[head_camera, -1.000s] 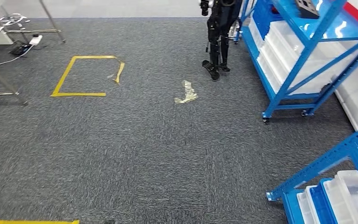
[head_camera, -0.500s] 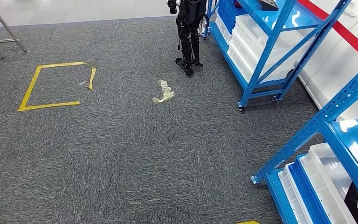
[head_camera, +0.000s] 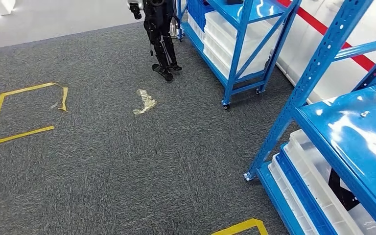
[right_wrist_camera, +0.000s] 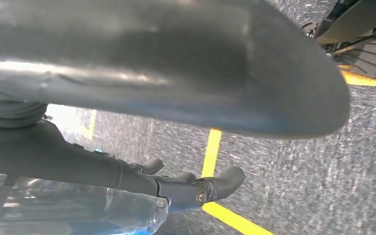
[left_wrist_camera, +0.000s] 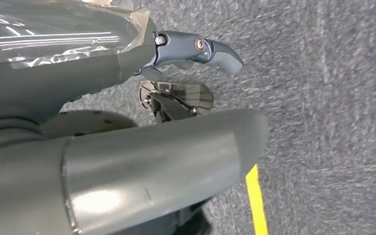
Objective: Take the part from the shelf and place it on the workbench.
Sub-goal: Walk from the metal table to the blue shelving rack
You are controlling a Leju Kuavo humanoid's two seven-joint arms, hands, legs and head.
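Since a second ago the whole head view has swung right: the yellow tape square (head_camera: 24, 113) now sits at the left edge, the near blue shelf (head_camera: 342, 122) fills the right side, and the tables seen earlier are out of frame. Camera moved, not the things.

Left to right on the grey carpet (head_camera: 127, 166): tape square, one corner peeling; a crumpled scrap of clear tape (head_camera: 144, 101); another humanoid robot (head_camera: 159, 34), head cut off by the top edge; a far blue shelf (head_camera: 235, 44) on castors with white bins; then the near shelf, white bins (head_camera: 313, 181) on its lower level, cut off right and below. A yellow tape corner (head_camera: 242, 226) shows at the bottom edge.

Part: cannot pick it out on either shelf. No readable writing.

Left hand (left_wrist_camera: 196, 49): hangs over carpet, fingers loosely extended, holding nothing. Right hand (right_wrist_camera: 196, 188): same, fingers (right_wrist_camera: 225, 178) slack over yellow floor tape, partly hidden by the arm.
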